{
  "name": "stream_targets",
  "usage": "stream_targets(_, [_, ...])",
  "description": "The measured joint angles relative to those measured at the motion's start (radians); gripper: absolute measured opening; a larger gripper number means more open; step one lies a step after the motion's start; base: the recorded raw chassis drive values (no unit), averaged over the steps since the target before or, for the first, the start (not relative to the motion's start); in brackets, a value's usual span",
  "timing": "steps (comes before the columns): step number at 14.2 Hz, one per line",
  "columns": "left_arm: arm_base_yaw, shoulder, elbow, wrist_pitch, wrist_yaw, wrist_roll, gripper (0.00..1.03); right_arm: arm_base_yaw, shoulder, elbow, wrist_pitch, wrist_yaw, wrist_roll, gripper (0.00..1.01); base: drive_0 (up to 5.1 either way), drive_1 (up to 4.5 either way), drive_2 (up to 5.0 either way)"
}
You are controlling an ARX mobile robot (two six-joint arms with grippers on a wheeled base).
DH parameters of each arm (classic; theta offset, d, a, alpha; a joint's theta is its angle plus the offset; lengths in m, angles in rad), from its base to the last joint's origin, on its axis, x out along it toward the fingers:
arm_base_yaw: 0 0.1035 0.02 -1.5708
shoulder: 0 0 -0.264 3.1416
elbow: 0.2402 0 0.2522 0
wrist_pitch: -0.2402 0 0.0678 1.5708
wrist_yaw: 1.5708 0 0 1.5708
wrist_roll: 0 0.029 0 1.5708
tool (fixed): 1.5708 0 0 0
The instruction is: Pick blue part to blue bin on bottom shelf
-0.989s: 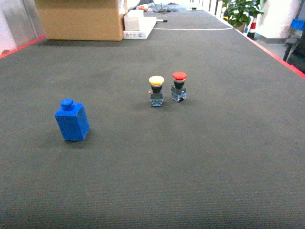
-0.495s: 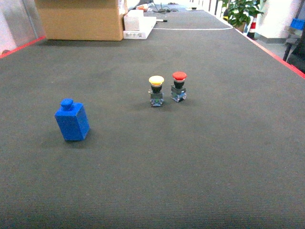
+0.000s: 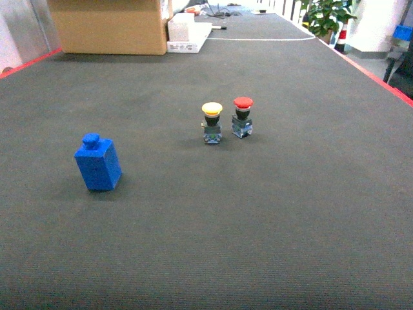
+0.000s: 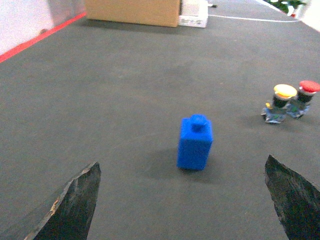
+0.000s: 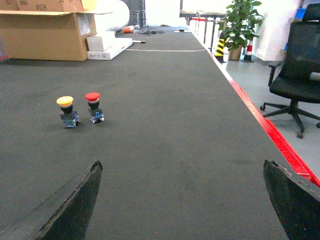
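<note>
Small blue plastic block with top stud (image 4: pixel 195 142) upright on dark grey mat (image 3: pixel 271 213), at 12 o'clock from left gripper (image 4: pixel 182 200); jaws wide, framing it for approach. Right gripper (image 5: pixel 182 200) wide too, holding nothing. Bin, shelf unseen.

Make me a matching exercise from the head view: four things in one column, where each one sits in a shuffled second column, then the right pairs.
Things:
1. blue part
2. yellow push button
3. red push button
4. cardboard box

Places:
A. far back left
B. alone at the near left
C. right one of the middle pair
D. left one of the middle pair

Pairs: 1-B, 2-D, 3-C, 4-A
</note>
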State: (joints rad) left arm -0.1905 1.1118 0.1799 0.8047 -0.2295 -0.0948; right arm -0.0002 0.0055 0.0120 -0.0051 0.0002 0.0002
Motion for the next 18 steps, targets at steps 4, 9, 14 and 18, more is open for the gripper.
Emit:
stream_targets(4, [0.007, 0.451, 0.174, 0.169, 0.076, -0.002, 0.98, 0.000, 0.000, 0.000, 0.000, 0.000, 0.000, 0.98, 0.0, 0.00, 0.0])
stream_targets(9, [0.022, 0.702, 0.365, 0.174, 0.126, -0.027, 0.98, 0.000, 0.000, 0.000, 0.000, 0.000, 0.000, 0.98, 0.0, 0.00, 0.0])
stream_targets(14, [0.044, 0.928, 0.548, 0.171, 0.136, -0.024, 0.98, 0.000, 0.000, 0.000, 0.000, 0.000, 0.000, 0.98, 0.0, 0.00, 0.0])
stream_targets(18, [0.051, 1.048, 0.679, 0.149, 0.141, -0.008, 0.98, 0.000, 0.000, 0.000, 0.000, 0.000, 0.000, 0.98, 0.0, 0.00, 0.0])
